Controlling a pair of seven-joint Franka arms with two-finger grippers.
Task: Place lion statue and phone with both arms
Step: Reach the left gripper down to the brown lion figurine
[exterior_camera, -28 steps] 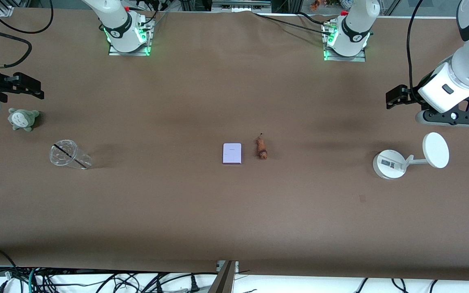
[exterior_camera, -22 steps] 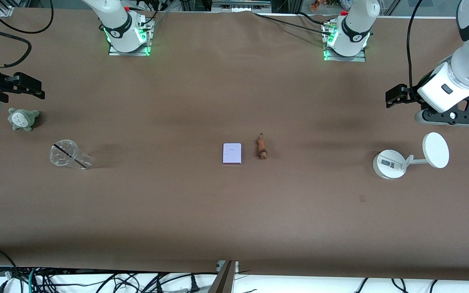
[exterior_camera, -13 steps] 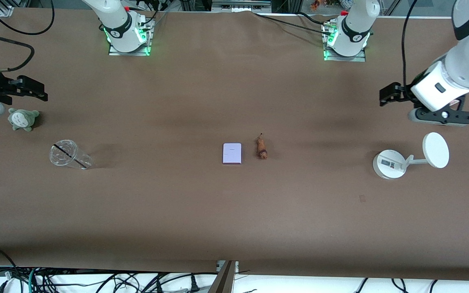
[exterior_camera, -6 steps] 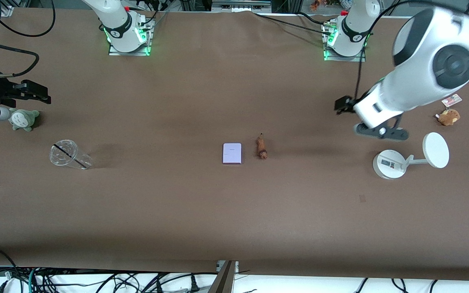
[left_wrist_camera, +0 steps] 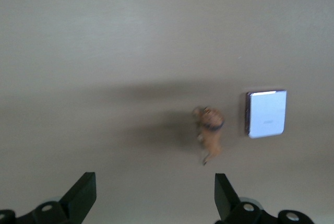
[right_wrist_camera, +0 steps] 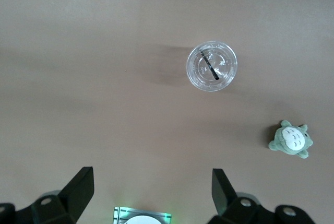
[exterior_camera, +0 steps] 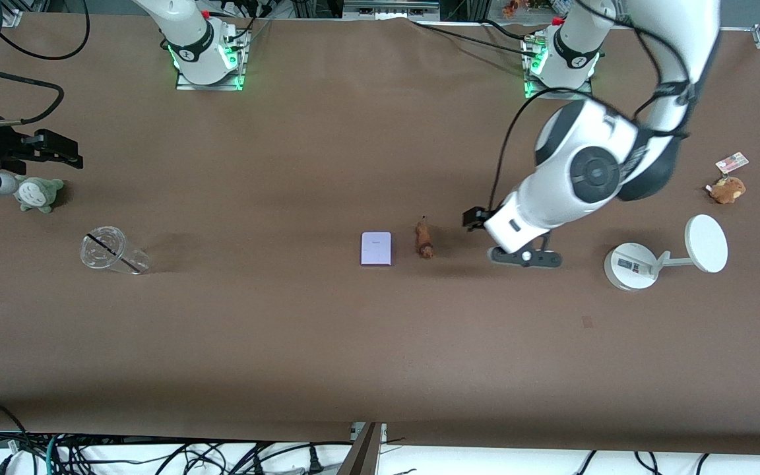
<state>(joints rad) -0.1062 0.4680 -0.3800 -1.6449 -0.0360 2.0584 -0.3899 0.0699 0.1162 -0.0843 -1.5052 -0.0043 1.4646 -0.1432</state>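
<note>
the left gripper (exterior_camera: 474, 218) hangs over bare table just toward the left arm's end from the lion statue (exterior_camera: 424, 240), its fingers spread wide and holding nothing, as its wrist view shows the two black fingertips (left_wrist_camera: 83, 195) well apart with the figurine between and ahead of them. the lion statue lies on its side at mid-table, dark end toward the front camera and thin tail tip pointing toward the robots' bases. the phone (exterior_camera: 376, 249) lies flat just beside it, toward the right arm's end, the two apart but close.

the right gripper (exterior_camera: 57, 150) waits at the right arm's end of the table, above the grey-green plush (exterior_camera: 37, 192), open and empty; the clear cup (exterior_camera: 111, 251) stands nearer the front camera than the plush. a white stand (exterior_camera: 637, 263) and a brown plush with a card tag (exterior_camera: 726, 188) sit toward the left arm's end.

the step in hand looks to be the reach for the lion statue. to do it well, the gripper should centre over the figurine's body, turn so the fingers close across its narrow width rather than its length, and come down low enough to catch so small a piece. the finger on the phone's side wants care: the gap there is slim, and a nudge could shift the slab.
</note>
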